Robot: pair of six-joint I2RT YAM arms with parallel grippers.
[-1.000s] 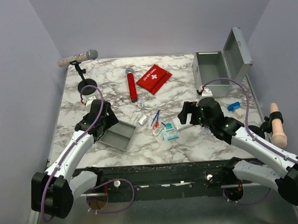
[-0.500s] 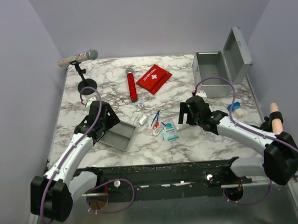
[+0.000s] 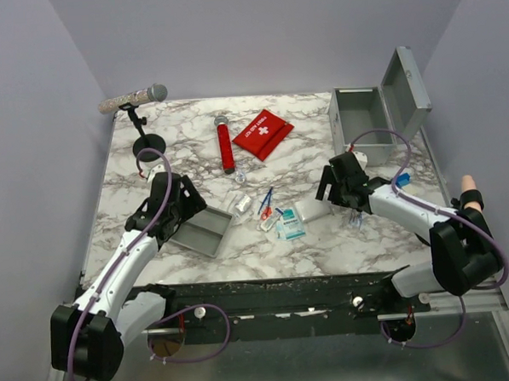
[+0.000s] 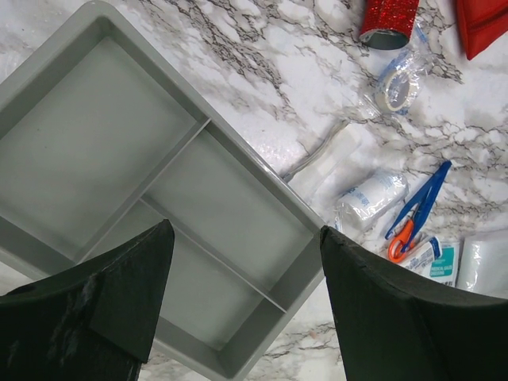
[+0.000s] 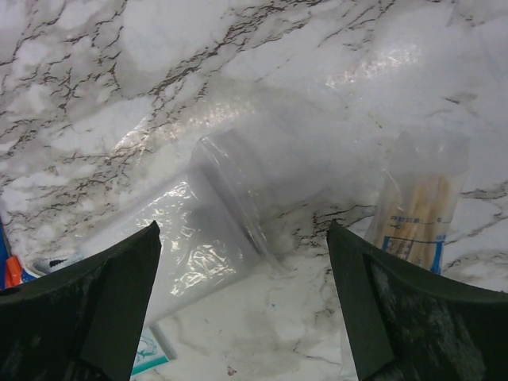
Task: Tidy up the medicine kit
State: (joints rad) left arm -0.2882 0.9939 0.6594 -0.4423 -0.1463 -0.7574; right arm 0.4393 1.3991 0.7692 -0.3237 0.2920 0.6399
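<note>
We list, left edge first:

- **Left jaws:** spread, hovering over the divided tray.
- **Right jaws:** spread over a clear bag, pinching nothing.
- **Medicine kit:** far right corner of the surface, lid up.

We judge loose items remain ungathered. The next move calls for closing on the bag, and the path kitward looks open.
</note>
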